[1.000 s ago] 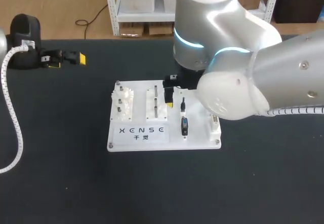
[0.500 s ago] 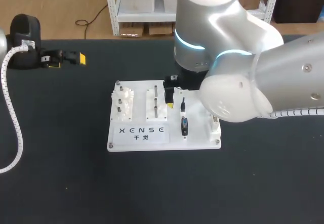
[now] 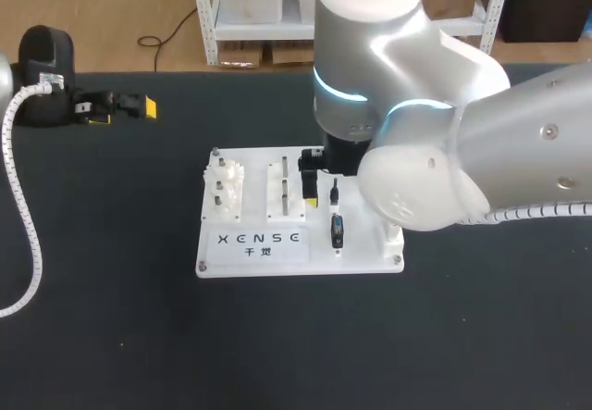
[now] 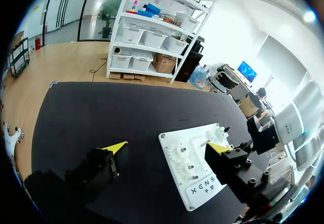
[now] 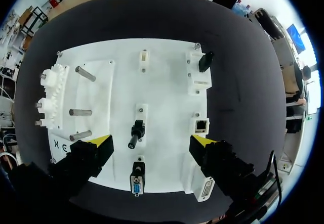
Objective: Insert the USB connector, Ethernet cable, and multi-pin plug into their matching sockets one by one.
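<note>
Right tool [image 5: 152,141] hung wide open, empty, over white board [image 5: 167,72]; black plug [image 5: 135,133] below sat nearer one finger. Descending w/o re-centring could knock it.

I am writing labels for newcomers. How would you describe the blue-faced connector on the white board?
Find the white board on the black table. On its middle line, the blue-faced connector sits at the edge nearest the right gripper. Its neighbour, a black round piece, shows no blue.

The right tool [image 5: 151,142] hangs over the white board [image 5: 167,72], fingers [image 5: 98,145] wide apart; multi-pin plug [image 5: 136,180] between them.
</note>
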Controlling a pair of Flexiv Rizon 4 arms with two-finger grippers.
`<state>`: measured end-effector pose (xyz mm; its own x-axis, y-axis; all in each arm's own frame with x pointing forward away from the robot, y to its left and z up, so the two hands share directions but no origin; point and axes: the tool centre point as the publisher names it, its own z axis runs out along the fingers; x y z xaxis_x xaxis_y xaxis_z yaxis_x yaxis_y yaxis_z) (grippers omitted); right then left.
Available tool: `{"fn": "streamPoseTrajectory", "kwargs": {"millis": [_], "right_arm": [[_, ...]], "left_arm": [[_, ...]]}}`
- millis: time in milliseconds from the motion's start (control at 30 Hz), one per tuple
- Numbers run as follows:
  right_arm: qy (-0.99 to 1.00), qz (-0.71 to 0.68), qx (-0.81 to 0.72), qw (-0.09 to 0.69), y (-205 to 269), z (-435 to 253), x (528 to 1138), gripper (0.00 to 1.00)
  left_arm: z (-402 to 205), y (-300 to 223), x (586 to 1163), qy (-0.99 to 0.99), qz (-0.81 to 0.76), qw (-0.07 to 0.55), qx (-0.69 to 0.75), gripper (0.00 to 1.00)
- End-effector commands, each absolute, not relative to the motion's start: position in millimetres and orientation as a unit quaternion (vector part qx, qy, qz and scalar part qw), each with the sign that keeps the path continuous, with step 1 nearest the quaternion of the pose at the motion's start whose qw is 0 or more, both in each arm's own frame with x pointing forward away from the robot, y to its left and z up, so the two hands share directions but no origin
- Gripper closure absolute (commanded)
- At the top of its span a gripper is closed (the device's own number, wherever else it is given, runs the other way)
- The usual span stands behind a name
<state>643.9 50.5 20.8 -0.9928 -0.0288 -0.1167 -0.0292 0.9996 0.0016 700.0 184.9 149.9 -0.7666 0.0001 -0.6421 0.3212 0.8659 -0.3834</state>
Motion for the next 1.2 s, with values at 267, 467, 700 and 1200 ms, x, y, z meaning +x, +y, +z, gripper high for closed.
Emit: {"fn": "streamPoseTrajectory", "kwargs": {"millis": [267, 467, 700, 1200], "right_arm": [[0.999, -0.009, 0.018, 0.040, 54.0, 18.5, 653.6, 0.00], [0.999, -0.014, 0.032, 0.030, 52.9, 14.3, 656.0, 0.00], [0.999, -0.016, 0.033, 0.029, 54.2, 14.5, 657.2, 0.23], [0.999, -0.019, 0.029, 0.031, 53.6, 14.9, 658.9, 0.58]], "left_arm": [[149.9, 184.9, 700.0, 0.908, -0.243, 0.330, 0.088, 0.00], [149.9, 184.9, 700.0, 0.908, -0.243, 0.330, 0.088, 0.00], [149.9, 184.9, 700.0, 0.908, -0.243, 0.330, 0.088, 0.00], [149.9, 184.9, 700.0, 0.908, -0.243, 0.330, 0.088, 0.00]]}}
